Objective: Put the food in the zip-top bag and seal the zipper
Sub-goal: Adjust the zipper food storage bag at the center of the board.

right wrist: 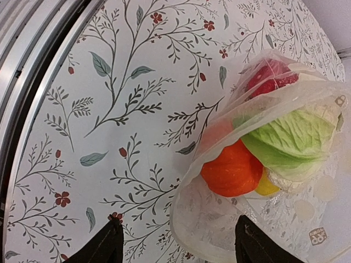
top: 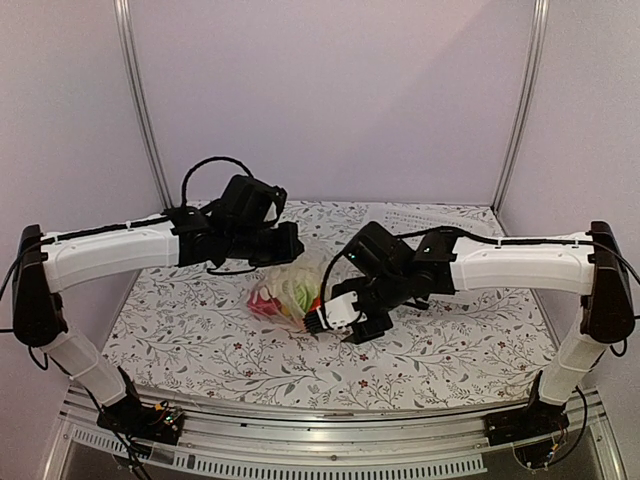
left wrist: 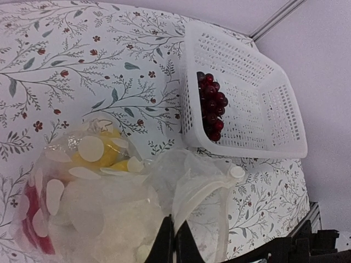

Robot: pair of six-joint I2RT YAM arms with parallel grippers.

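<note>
Left wrist: grape bunch point(left wrist: 211, 107) in white basket point(left wrist: 258, 76), zip-top bag point(left wrist: 109, 213) beside.

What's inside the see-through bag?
The bag holds an orange fruit, green cabbage, a red pepper and a yellow piece. Anything under the cabbage is hidden. The grapes sit in the basket instead.

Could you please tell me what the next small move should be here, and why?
Probably close the open, empty right gripper on the bag's free edge, to hold its mouth open for the grape bunch. It looks like the only food outside the zip-top bag, whose mouth gapes while the left gripper pinches its edge.
</note>
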